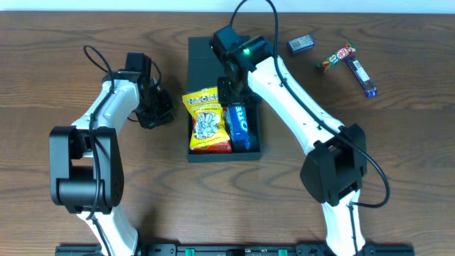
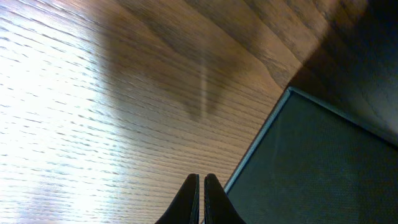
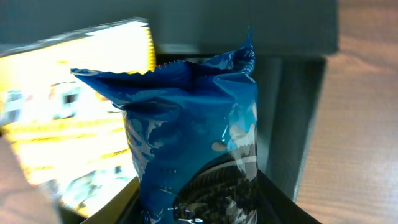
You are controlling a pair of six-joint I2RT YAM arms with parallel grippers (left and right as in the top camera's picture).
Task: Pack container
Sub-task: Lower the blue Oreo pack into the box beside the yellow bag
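The dark teal container (image 1: 202, 60) lies open mid-table. Inside it, a yellow snack packet (image 1: 206, 121) lies flat on the left, and a blue cookie packet (image 1: 239, 126) sits along the right wall. My right gripper (image 1: 231, 94) reaches into the box from above and is shut on the upper end of the blue packet. In the right wrist view the blue packet (image 3: 193, 130) fills the space between the fingers (image 3: 283, 208), with the yellow packet (image 3: 68, 124) beside it and the container wall (image 3: 292, 118) behind. My left gripper (image 1: 161, 110) is shut and empty over the wood, just left of the container (image 2: 323, 168).
Three loose snacks lie at the back right of the table: a dark blue packet (image 1: 301, 44), a red and green bar (image 1: 336, 57) and a blue bar (image 1: 361, 77). Both arms' bases stand at the front edge.
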